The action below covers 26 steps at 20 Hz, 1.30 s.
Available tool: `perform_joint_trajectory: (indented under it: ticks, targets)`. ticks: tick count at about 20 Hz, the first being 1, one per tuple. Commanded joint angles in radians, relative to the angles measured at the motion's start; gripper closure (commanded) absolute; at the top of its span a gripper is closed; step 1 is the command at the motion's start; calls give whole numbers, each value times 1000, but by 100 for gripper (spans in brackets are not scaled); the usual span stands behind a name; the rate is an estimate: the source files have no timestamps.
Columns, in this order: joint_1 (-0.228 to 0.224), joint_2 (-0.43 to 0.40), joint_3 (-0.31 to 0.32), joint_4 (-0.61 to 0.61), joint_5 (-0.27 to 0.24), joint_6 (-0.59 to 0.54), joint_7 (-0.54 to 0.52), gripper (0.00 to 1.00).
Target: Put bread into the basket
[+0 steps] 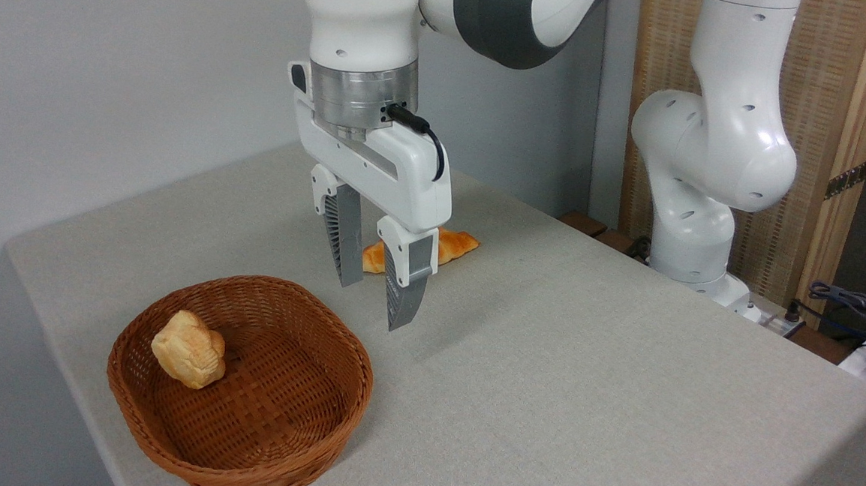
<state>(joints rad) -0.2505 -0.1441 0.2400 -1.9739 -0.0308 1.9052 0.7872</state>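
Grey wall behind; pale grey speckled worktop (583, 372) running back to a far corner, wooden slatted panel and cables at right

Near the front-left edge of the worktop: basket (240, 385), round reddish-brown wicker, upright. Inside it, against the left wall, a small pale bun (189, 348) – not the loaf wanted. No long loaf in the basket, so the task reads as not yet done

Centre: gripper (376, 279) hanging fingers-down, clear of the worktop, between basket and loaf. Fingers spread, nothing between them

Just behind the gripper, toward the far edge of the worktop: bread (454, 246), golden-orange, lying flat, middle hidden by the right finger. Long axis runs roughly left-right, the right tip lying a little further back; one pointed end shows at right, the other peeks out between the fingers. Well apart from the basket

Left to do, by my reading: descend on the loaf, close across its narrow width, lift, carry forward-left, release over the basket
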Motion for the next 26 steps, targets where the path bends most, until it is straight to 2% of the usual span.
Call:
perform_joint_trajectory:
  ticks: [1,22,24,26]
  targets:
    - [-9,-8,13,9,-6,-18,4,0]
    - [-12,-9,4,7,-6,-60,7,0]
    - [-35,-8,-16,-6,-6,-71,7,0]
    - [-85,-2,-31,-29,-12,-69,7,0]
